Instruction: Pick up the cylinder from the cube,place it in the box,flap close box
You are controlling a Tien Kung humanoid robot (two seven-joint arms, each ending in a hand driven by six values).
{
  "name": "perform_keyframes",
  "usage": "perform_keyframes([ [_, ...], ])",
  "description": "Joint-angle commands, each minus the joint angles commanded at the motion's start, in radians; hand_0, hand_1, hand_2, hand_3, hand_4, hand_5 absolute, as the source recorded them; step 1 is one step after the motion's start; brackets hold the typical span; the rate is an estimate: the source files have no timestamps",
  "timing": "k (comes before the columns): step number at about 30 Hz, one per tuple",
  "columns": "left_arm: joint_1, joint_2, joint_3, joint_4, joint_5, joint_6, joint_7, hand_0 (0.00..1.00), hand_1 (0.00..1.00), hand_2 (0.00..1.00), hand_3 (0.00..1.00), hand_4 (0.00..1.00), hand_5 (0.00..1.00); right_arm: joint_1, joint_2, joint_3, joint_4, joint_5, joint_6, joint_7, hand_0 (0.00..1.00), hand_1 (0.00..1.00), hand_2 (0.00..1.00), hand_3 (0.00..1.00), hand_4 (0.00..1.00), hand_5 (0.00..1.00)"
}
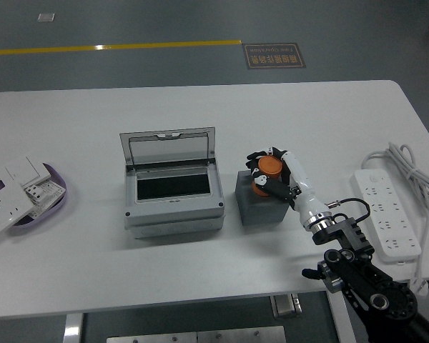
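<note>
Fingers (261, 156) of the right hand (275, 174) are curled around the orange cylinder (267, 168), which is gripped while it stands on top of the grey cube (261, 206). White and black finger segments are seen on both sides of the cylinder. Just left of the cube, the grey box (173, 187) is placed with its clear flap (171, 148) raised. A purple dish (57, 202) of wall switches and a white power strip (386, 213) are noted at opposite table (200, 107) ends.
</note>
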Motion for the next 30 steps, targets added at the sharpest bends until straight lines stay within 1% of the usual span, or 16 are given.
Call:
perform_keyframes([
  [2,0.000,0.000,-0.001,0.000,0.000,0.000,0.000,0.638,0.666,0.584,0.639,0.715,0.288,0.000,-0.001,-0.001,0.010,-0.003,-0.007,0.001,0.403,0.406,0.383,0.328,0.030,0.002],
  [3,0.000,0.000,-0.001,0.000,0.000,0.000,0.000,0.638,0.665,0.584,0.639,0.716,0.290,0.001,-0.001,-0.001,0.014,-0.004,-0.009,0.000,0.335,0.317,0.311,0.260,0.002,0.002],
  [7,0.002,-0.001,-0.002,0.000,0.000,0.000,0.001,0.638,0.665,0.584,0.639,0.716,0.290,0.007,-0.008,-0.017,0.068,-0.030,-0.030,-0.017,0.335,0.317,0.311,0.260,0.002,0.002],
  [8,0.002,-0.001,-0.003,0.000,0.001,0.001,0.001,0.638,0.665,0.584,0.639,0.716,0.290,0.013,-0.010,-0.031,0.093,-0.043,-0.037,-0.027,0.335,0.317,0.311,0.260,0.002,0.002],
  [9,0.003,-0.001,-0.004,0.000,0.002,0.001,0.002,0.637,0.664,0.584,0.639,0.714,0.284,0.017,-0.011,-0.039,0.107,-0.051,-0.041,-0.032,0.315,0.306,0.306,0.257,0.002,0.002],
  [11,0.004,-0.001,-0.007,0.000,0.004,0.001,0.003,0.637,0.664,0.584,0.639,0.714,0.284,0.032,-0.010,-0.066,0.140,-0.077,-0.052,-0.050,0.315,0.306,0.306,0.257,0.002,0.002],
  [14,0.006,-0.001,-0.015,0.000,0.011,0.002,0.007,0.637,0.664,0.584,0.639,0.714,0.284,0.070,0.008,-0.120,0.174,-0.136,-0.073,-0.085,0.315,0.306,0.306,0.257,0.002,0.002],
  [15,0.006,0.000,-0.019,0.000,0.015,0.002,0.009,0.637,0.665,0.584,0.638,0.714,0.285,0.087,0.020,-0.139,0.177,-0.159,-0.080,-0.102,0.276,0.294,0.293,0.246,0.002,0.002],
  [19,0.005,0.001,-0.025,0.000,0.023,0.001,0.012,0.637,0.665,0.584,0.638,0.714,0.285,0.148,0.063,-0.209,0.170,-0.258,-0.089,-0.176,0.276,0.294,0.293,0.246,0.002,0.002],
  [20,0.004,0.002,-0.025,0.000,0.024,0.001,0.012,0.637,0.665,0.584,0.638,0.714,0.285,0.165,0.073,-0.228,0.165,-0.293,-0.085,-0.199,0.276,0.294,0.293,0.246,0.002,0.002],
  [21,0.004,0.003,-0.026,0.000,0.025,0.001,0.012,0.637,0.665,0.582,0.639,0.715,0.286,0.179,0.081,-0.244,0.161,-0.325,-0.081,-0.219,0.106,0.233,0.281,0.233,0.002,0.002],
  [24,0.003,0.004,-0.026,0.000,0.026,0.001,0.012,0.637,0.665,0.582,0.639,0.715,0.286,0.222,0.099,-0.288,0.142,-0.435,-0.049,-0.286,0.106,0.233,0.281,0.233,0.002,0.002],
  [26,0.003,0.005,-0.026,0.000,0.026,0.001,0.013,0.637,0.665,0.582,0.639,0.715,0.286,0.254,0.106,-0.315,0.123,-0.513,-0.017,-0.337,0.106,0.233,0.281,0.233,0.002,0.002],
  [27,0.003,0.005,-0.027,0.000,0.026,0.001,0.014,0.637,0.664,0.583,0.639,0.716,0.290,0.267,0.106,-0.327,0.114,-0.549,-0.001,-0.360,0.049,0.201,0.281,0.235,0.002,0.002],
  [30,0.003,0.006,-0.029,0.000,0.029,0.001,0.016,0.637,0.664,0.583,0.639,0.716,0.290,0.306,0.106,-0.363,0.092,-0.669,0.046,-0.433,0.049,0.201,0.281,0.235,0.002,0.002],
])
